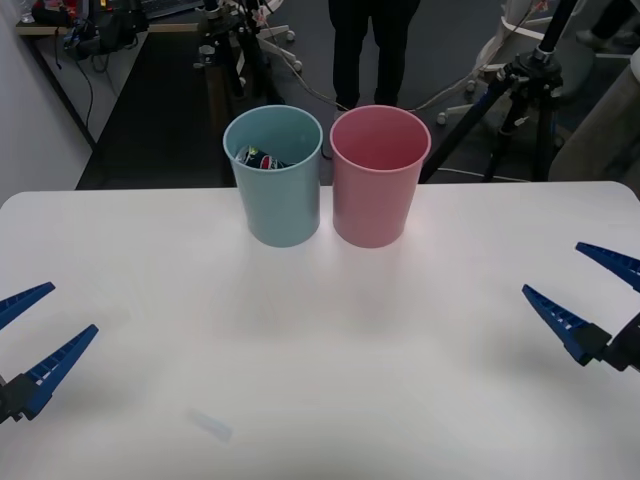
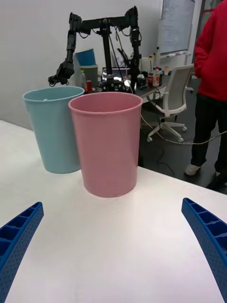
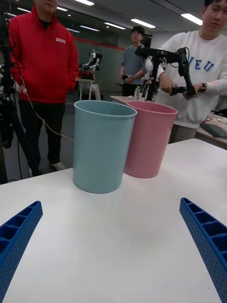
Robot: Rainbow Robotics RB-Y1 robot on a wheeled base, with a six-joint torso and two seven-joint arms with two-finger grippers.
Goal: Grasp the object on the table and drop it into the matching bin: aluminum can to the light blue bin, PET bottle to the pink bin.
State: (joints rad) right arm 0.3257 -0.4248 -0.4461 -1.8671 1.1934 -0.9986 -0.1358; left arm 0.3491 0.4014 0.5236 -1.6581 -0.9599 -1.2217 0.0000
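Left gripper [image 1: 28, 340] spread wide at 8 o'clock by the table [image 1: 320, 400] edge; right gripper [image 1: 590, 295] spread wide at 4 o'clock. Broad bare white between. At 12, light blue bin [image 1: 273, 180] touching pink bin [image 1: 379, 180] near far edge. Aluminum can [image 1: 260, 158] inside the blue.

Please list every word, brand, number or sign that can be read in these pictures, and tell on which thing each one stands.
"EU": end of larger lettering on a person's white sweatshirt, the rest hidden by a black arm.
Can inside the light blue bin: red-and-blue round logo, words too small to read.
Red jacket: small chest label, unreadable.
Pink bin, table: no text.
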